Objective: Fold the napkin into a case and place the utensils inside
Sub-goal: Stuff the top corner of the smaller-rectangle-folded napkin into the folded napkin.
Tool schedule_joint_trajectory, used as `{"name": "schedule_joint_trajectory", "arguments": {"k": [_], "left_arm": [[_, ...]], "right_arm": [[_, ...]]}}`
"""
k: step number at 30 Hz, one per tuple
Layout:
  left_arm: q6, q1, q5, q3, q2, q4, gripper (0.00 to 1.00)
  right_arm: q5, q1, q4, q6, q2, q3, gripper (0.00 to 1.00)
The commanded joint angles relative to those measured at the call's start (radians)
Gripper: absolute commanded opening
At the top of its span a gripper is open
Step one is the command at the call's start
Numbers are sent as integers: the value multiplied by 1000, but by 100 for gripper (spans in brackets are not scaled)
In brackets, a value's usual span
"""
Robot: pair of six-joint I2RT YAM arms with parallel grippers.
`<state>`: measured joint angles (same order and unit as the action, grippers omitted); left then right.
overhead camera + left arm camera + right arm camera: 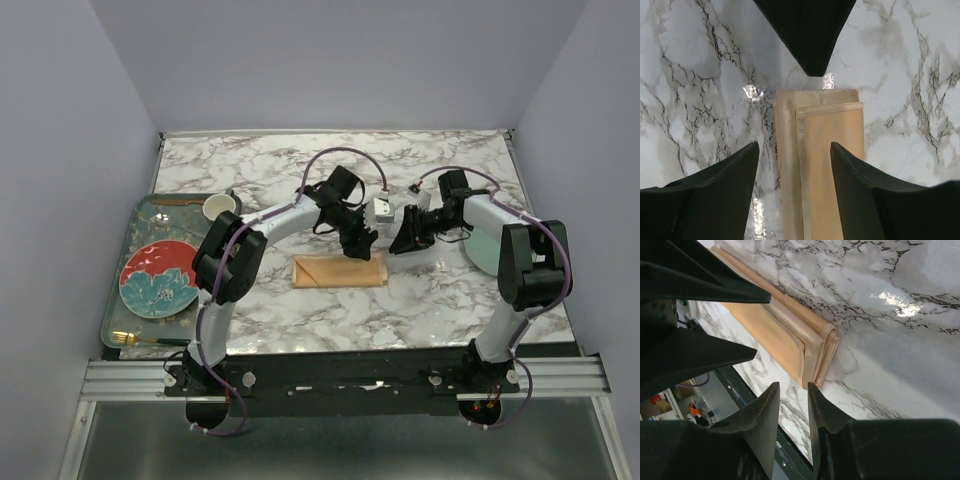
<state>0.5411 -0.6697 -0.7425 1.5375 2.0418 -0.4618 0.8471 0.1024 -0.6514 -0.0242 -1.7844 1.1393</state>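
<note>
The napkin is seen folded into a narrow layered rectangle, laid flat near the middle of the marble table. Nothing is tucked into it. The left gripper is held just above its right end. In the left wrist view the fingers are spread apart on either side of the cloth, with nothing clamped. The right gripper is poised just beyond the same end. Its fingers are drawn close, a narrow empty gap is left between them, and the folded edge is not touched.

At the left a grey tray is set. On it are a red and teal plate, a white cup and the utensils, laid along the near and far edges. Their number cannot be made out. What may be a pale plate is partly hidden by the right arm.
</note>
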Motion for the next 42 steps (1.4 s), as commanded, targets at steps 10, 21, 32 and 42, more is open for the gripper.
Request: {"name": "schedule_joint_trajectory", "arguments": {"k": [10, 21, 32, 42], "left_arm": [[171, -41, -6, 154, 121, -196, 68], [186, -57, -1, 210, 185, -238, 64], [168, -59, -8, 213, 156, -222, 47], [108, -59, 9, 139, 67, -147, 12]], "right_arm": [[9, -36, 50, -66, -47, 46, 37], [20, -43, 50, -65, -50, 27, 37], [29, -44, 50, -66, -66, 31, 37], [32, -43, 68, -79, -76, 30, 37]]}}
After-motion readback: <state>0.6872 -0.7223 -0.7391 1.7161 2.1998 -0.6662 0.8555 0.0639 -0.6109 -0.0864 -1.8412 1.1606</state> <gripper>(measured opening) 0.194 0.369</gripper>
